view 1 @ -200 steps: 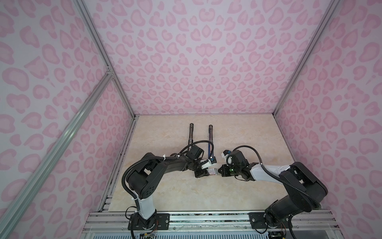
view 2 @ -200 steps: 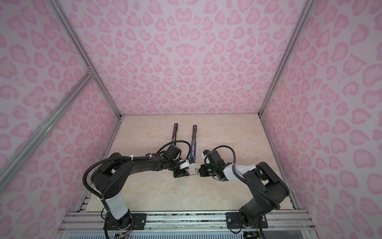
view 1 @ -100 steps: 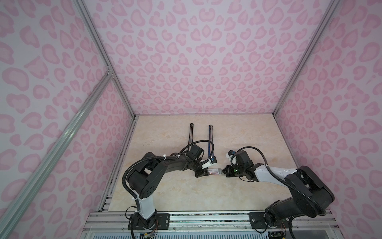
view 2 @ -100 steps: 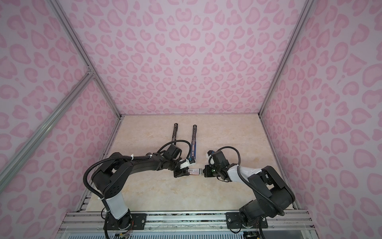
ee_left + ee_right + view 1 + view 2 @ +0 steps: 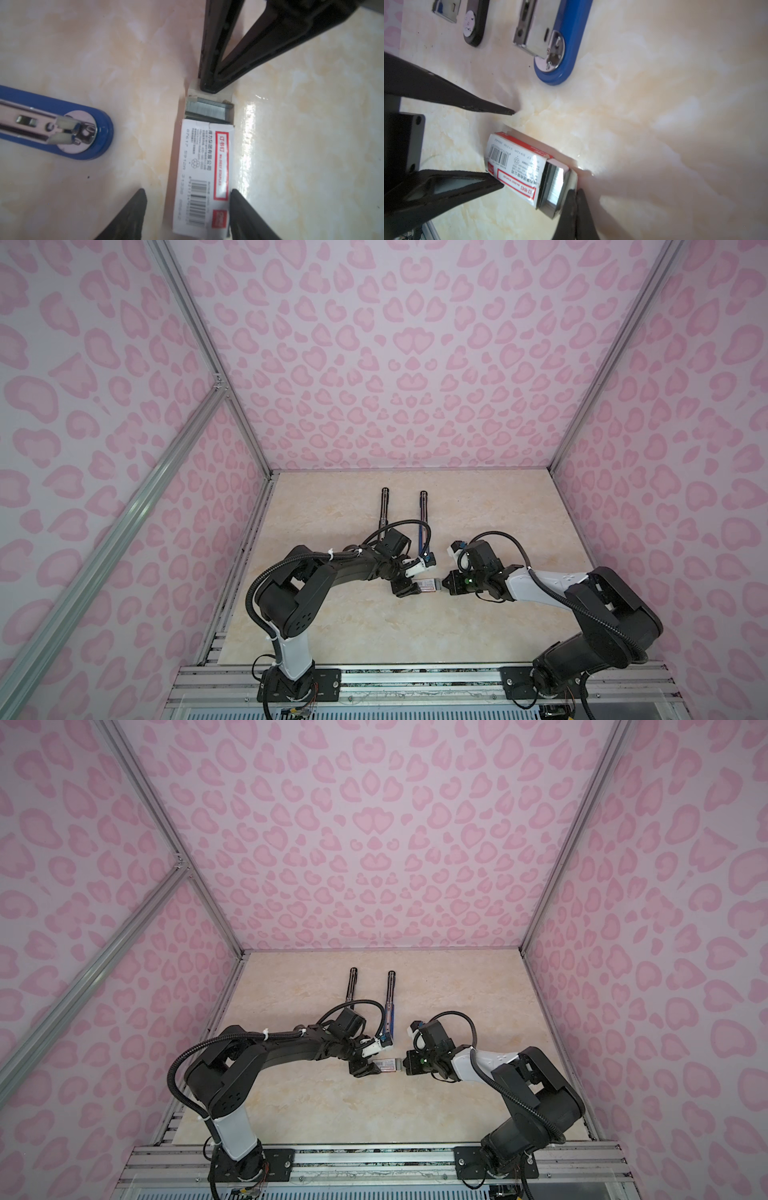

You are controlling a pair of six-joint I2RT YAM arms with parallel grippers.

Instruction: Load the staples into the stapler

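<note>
Straddling the barcode end of a small white box (image 5: 203, 170), the left gripper (image 5: 187, 192) is released. One finger (image 5: 245, 216) touches the box's long side. Its partner stands apart from the opposite side, with bare table (image 5: 311, 145) showing in the gap. Only the finger ends show in the left wrist view; the frame edge cuts off everything behind them.

The staples (image 5: 205, 109) sit beyond that gripper's fingertips, at the far end of the box. They form a silvery block in an inner tray (image 5: 192, 92) slid partly out, and most of the block is hidden inside the box.

The right gripper (image 5: 575, 193) is clenched, its two tips pressed together right at the tray's end flap, just beside the staples. Whether a bit of that flap is pinched between them cannot be told.

The stapler (image 5: 104, 128), blue with a metal channel facing up, lies off to one side of the left gripper, apart from the box. Only its rounded end shows in the wrist views. In the right wrist view a black bar (image 5: 476, 37) lies beyond the stapler, farther from the right gripper and cropped by the frame.

In both top views the box is a small pale patch between the two grippers. The staples are too small to make out there, and the left arm's cable crosses the stapler's near end.
</note>
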